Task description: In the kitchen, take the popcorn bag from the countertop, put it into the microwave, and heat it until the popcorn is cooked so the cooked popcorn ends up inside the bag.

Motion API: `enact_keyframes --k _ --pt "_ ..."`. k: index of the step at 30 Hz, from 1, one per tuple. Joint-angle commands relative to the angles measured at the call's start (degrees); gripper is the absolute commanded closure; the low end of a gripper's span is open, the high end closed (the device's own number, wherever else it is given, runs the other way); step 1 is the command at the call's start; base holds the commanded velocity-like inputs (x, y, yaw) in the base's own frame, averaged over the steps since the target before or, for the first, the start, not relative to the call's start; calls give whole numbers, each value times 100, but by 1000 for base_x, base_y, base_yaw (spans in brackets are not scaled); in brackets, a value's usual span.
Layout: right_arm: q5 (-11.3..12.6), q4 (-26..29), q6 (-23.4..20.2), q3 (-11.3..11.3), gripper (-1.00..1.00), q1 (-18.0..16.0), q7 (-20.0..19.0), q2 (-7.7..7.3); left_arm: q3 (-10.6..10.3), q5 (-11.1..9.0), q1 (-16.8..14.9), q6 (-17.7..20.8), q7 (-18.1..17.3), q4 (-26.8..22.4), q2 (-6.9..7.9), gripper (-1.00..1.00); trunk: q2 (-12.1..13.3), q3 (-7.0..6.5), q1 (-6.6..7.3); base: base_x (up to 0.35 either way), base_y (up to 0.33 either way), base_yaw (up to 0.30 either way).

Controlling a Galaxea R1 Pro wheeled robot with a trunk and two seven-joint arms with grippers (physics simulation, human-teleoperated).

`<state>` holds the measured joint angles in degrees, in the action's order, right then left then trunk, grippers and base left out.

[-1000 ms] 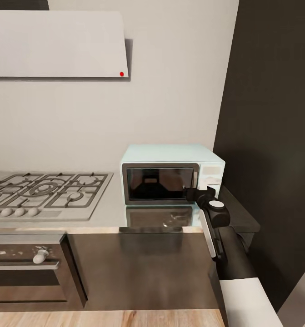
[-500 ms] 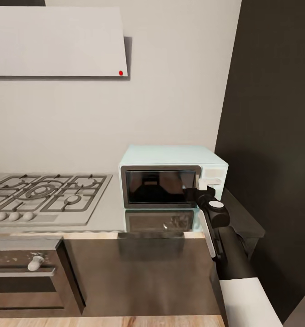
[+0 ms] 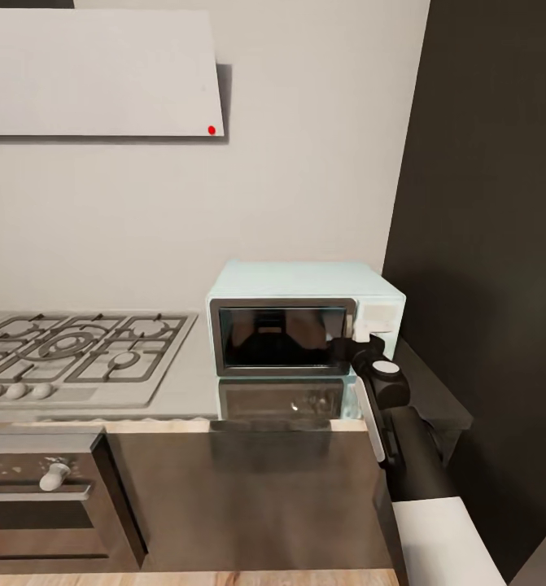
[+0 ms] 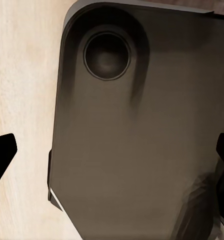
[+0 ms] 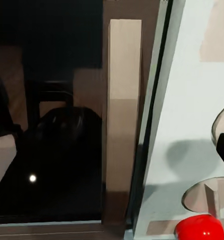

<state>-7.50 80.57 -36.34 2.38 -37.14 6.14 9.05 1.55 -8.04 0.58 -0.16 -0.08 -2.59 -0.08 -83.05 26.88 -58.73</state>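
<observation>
The countertop [image 3: 191, 382] bears the microwave [image 3: 301, 317] beside the hob [image 3: 77, 354]

A home kitchen: a gas hob [image 3: 77, 354] set into the grey surface [image 3: 187, 382], a hood [image 3: 102, 73] above, a built-in oven [image 3: 49, 505] below, a mint microwave [image 3: 301, 317] at the surface's right end.

Pale grey wall [image 3: 305, 146], flat hood [image 3: 98, 73], gas hob [image 3: 77, 350] — possibly wood floor [image 3: 183, 579]

glossy glass microwave [image 3: 305, 317] door, mirror-smooth countertop [image 3: 191, 382]
</observation>
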Motion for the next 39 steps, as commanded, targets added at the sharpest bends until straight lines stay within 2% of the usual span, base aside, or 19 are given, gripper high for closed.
enact_keyframes --k 1,2,3,22,39 --pt "-50 4 -34 8 -100 -4 3 1 12 -40 4 -2 -1 -12 -1 -100 -3 5 0 0 0 0" --pt "-50 3 -32 8 -100 -4 29 1 12 -40 4 -2 -1 -12 -1 -100 -3 5 0 0 0 0" --pt "-50 3 -32 8 100 -4 43 1 12 -40 4 -2 -1 -12 -1 -100 -3 5 0 0 0 0" --pt "-50 3 -40 14 100 -4 55 5 12 -47 4 7 -1 -6 -1 -100 -3 5 0 -3 0 0" --pt "-59 3 -40 16 100 -4 54 4 12 -42 4 0 -1 -5 -1 -100 -3 5 0 -132 0 0"
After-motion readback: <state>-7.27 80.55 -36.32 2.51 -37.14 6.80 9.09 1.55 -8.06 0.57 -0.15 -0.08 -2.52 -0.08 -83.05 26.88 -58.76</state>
